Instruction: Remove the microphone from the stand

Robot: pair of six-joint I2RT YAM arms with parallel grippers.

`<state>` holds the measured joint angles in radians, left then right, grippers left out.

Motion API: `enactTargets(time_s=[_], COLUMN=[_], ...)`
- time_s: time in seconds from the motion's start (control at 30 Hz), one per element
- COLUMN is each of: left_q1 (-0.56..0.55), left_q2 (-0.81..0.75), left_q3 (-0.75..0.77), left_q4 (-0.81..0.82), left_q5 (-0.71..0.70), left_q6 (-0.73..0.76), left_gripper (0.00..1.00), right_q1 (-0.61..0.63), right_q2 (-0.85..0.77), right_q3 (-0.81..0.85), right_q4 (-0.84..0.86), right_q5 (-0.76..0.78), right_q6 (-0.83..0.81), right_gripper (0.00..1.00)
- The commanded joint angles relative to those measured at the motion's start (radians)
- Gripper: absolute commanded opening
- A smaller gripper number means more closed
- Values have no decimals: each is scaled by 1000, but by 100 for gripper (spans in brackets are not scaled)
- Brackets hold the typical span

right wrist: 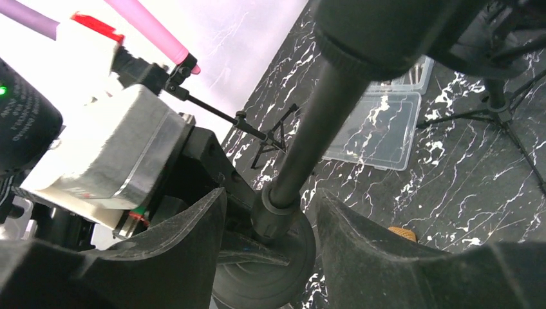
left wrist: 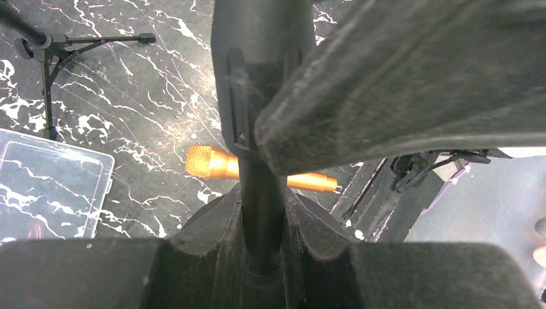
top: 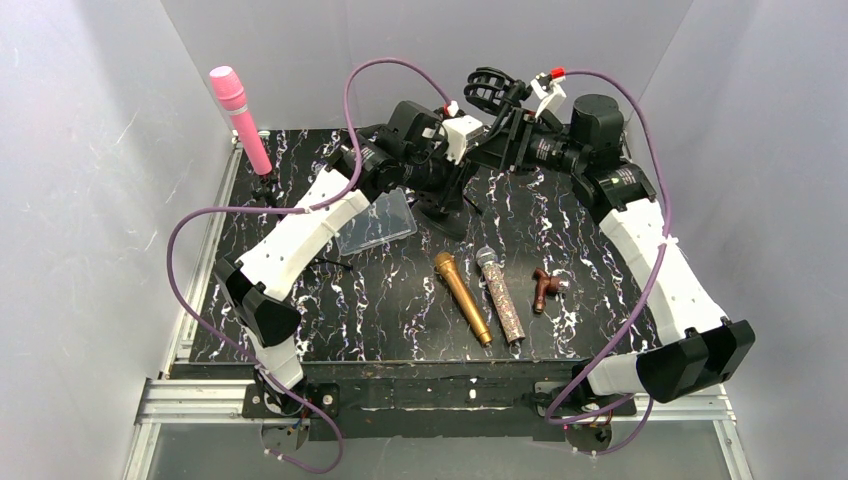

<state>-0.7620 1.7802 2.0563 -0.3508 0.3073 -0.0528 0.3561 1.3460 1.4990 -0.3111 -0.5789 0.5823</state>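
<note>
Not done yet: the cradle atop the stand (top: 447,212) at the back is empty; my left gripper (left wrist: 261,207) is clamped on its pole, right gripper (right wrist: 270,199) spread open either side w/o touching.
</note>
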Motion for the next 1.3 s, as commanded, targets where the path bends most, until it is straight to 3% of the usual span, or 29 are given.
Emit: enactTargets(time_s=[0.0, 0.2, 0.27, 0.43, 0.57, 0.77, 0.87, 1.0, 1.13, 1.27], left_q1=[-11, -19, -21, -20, -4, 110, 153, 162, 162, 162], left_q2=[-80, -76, -72, -78, -101, -192, -238, -293, -329, -345], left_q3=[26, 31, 31, 36, 37, -83, -193, -339, -393, -368], left_q4=[0, -5, -5, -5, 1, 136, 319, 628, 679, 576], left_q5=[-15, -52, -51, -48, 59, 416, 617, 783, 874, 888], left_q6=[-3, -4, -6, -22, -60, -260, -417, -617, -594, -492], left_gripper=[0, 0, 0, 0, 0, 0, 0, 0, 0, 0], right_q1=[6, 5, 6, 6, 2, -17, -19, -17, -17, -17], right_q2=[-7, -9, -8, -10, -29, -66, -58, -28, 14, 28], right_q3=[-26, -62, -71, -84, -92, -92, -72, -25, 34, 59], right_q4=[92, 118, 126, 160, 200, 291, 373, 481, 525, 493], right_q5=[-6, -3, -4, -29, -75, -240, -377, -577, -749, -793], right_q6=[55, 74, 77, 85, 37, -67, -102, -106, -71, -92], right_gripper=[59, 53, 46, 1, 1, 1, 1, 1, 1, 1])
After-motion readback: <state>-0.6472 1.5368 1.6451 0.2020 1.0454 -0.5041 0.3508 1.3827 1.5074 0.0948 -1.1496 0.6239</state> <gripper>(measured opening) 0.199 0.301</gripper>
